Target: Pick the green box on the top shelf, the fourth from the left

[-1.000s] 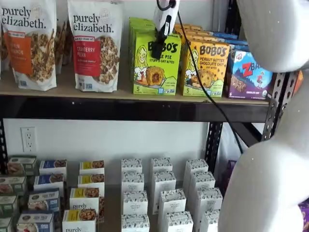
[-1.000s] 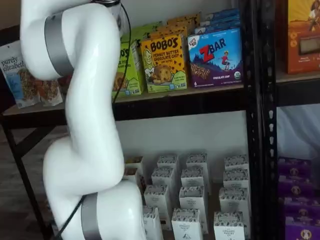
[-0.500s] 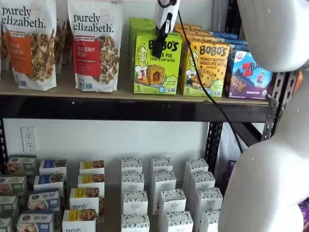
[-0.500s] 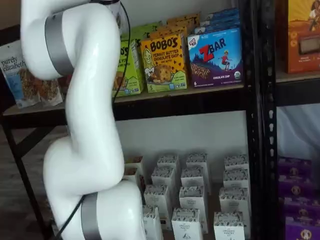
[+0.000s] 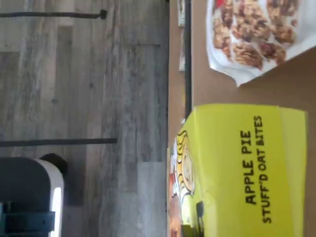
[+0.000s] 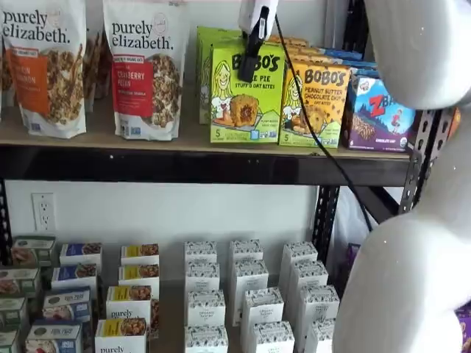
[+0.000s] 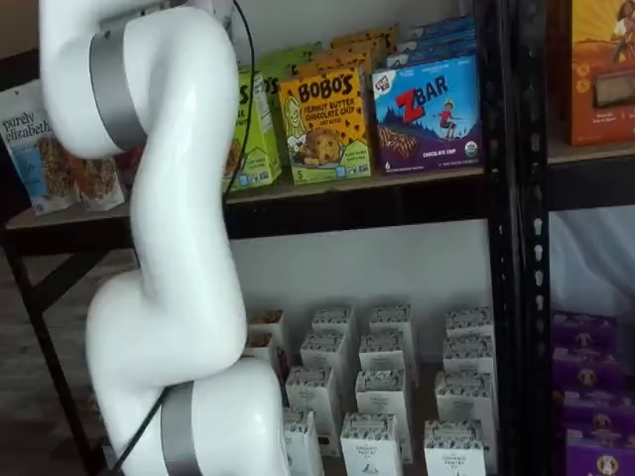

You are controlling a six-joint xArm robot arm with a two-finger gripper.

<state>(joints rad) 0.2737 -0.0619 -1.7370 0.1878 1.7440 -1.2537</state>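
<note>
The lime-green Bobo's Apple Pie box (image 6: 246,103) stands on the top shelf (image 6: 96,136), drawn a little out of its row of green boxes. My gripper (image 6: 250,62) comes down from above, one black finger lying over the box's front near its upper edge, shut on it. The wrist view shows the box's top panel (image 5: 237,168) close up over the tan shelf board (image 5: 232,94). In a shelf view my arm (image 7: 169,248) hides the gripper and most of the green box (image 7: 256,129).
A yellow-orange Bobo's box (image 6: 315,103) stands right beside the green one, then a ZBar box (image 6: 379,114). Granola bags (image 6: 147,66) stand to its left. White cartons (image 6: 250,294) fill the lower shelf. A black upright (image 6: 416,169) stands at the right.
The green box has shifted right and slightly up with the gripper, coming forward out of its row. The other boxes have stayed put.
</note>
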